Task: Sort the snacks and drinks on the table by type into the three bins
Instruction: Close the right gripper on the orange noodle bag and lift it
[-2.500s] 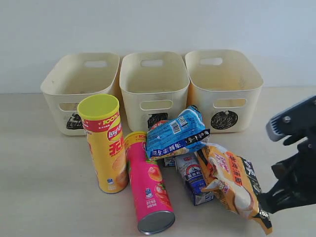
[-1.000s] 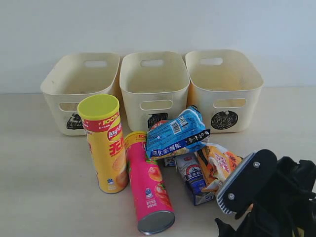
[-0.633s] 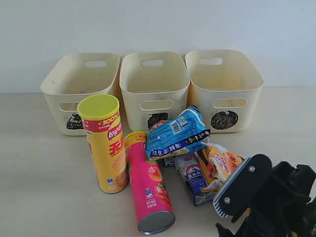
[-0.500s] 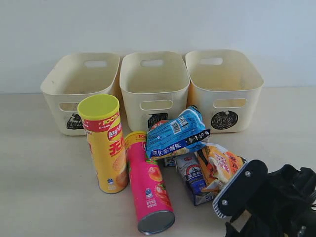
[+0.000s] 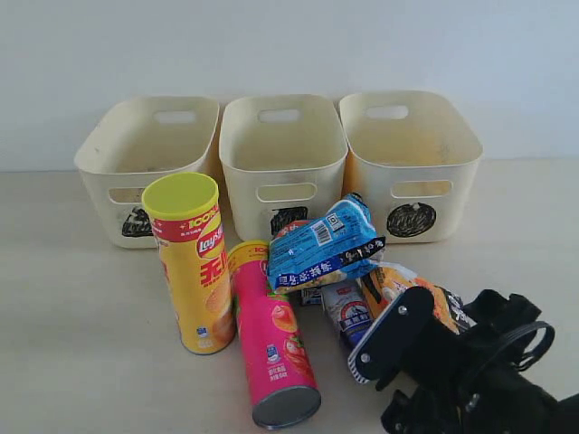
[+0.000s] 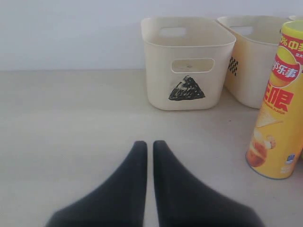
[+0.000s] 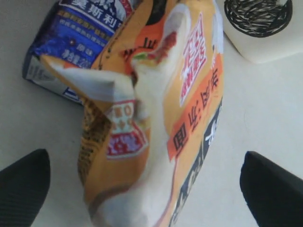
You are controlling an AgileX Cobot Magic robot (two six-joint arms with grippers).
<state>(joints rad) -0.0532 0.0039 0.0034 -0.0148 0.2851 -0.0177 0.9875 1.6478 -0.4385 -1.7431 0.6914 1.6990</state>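
Glossy crinkled orange-white packet [image 7: 156, 118]; matte table [image 6: 71, 118]; bins [image 5: 330, 194] seemingly smooth plastic.

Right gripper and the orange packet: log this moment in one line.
right gripper: open, straddling orange packet, not gripping | left gripper: shut, empty, over table

Behind your workspace stands a plain wall [image 5: 289, 45], pale grey-blue, bare and evenly lit. It meets the table [image 5: 72, 344] along a straight horizontal line. The table is a wide, flat, pale beige matte surface that fills the lower half of your exterior view. Your light is soft and diffuse, so shadows on the tabletop are faint and short. Your left wrist view shows that wall and beige top too.
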